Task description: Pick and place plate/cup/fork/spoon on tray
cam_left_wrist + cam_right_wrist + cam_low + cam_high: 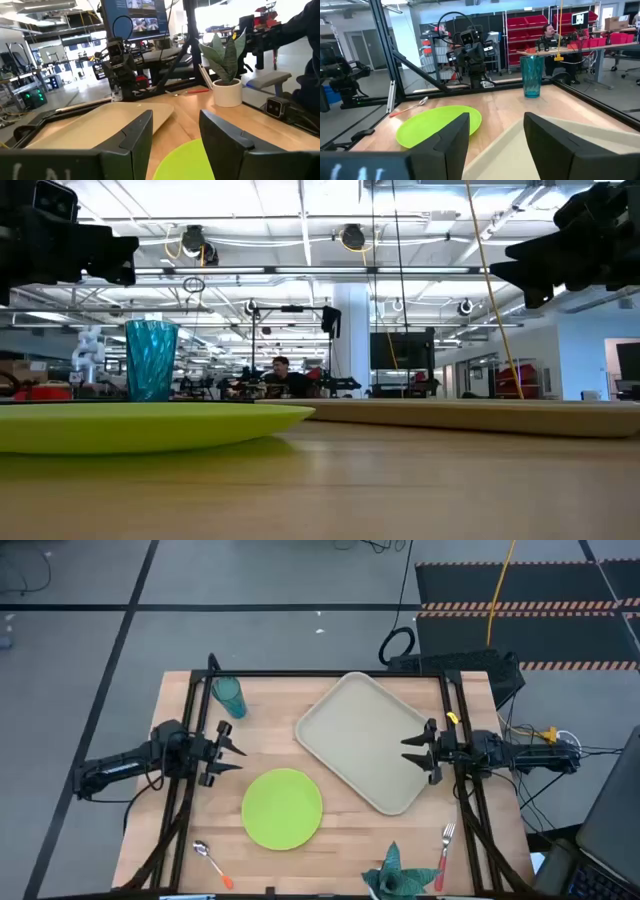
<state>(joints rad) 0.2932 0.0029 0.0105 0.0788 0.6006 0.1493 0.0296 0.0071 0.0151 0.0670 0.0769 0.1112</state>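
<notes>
High view: tray [366, 740] sits empty, angled, on the table's right half; plate [282, 807] just beside its near-left corner, apart from it. Cup [229, 696] upright at the far-left corner. Spoon [212, 863] at the near-left edge, fork [441, 854] at the near-right, a spiky leafy object [388, 877] between fork and plate. Left gripper [229, 752] hovers at the left edge, jaws spread, holding nothing. Right gripper [412, 754] over the tray's right rim, jaws also spread and empty. Nothing placed yet.

Low view: plate [150, 426] fills the left foreground, cup [151, 360] behind it, tray [480, 415] edge-on at right. Both grippers cut off at the top corners; fork and spoon not visible.

Left wrist view: left fingers [135, 137] apart, tray [95, 125] and plate [187, 160] edge ahead; right arm far off. Potted plant [226, 75] on the table's far edge in this view.

Right wrist view: right fingers [452, 137] apart, plate [439, 125], cup [532, 76], spoon [410, 107] in sight; tray's near rim partly hidden behind the fingers. A person sits in the background.

Handling, my guess: plate light, stiff, slick and flat, so pinch the rim from the edge. Cup light, maybe squashy, tips easily; grip mid-wall. Fork and spoon thin and low, take the handles. Tines and spoon bowl are too small to read clearly
</notes>
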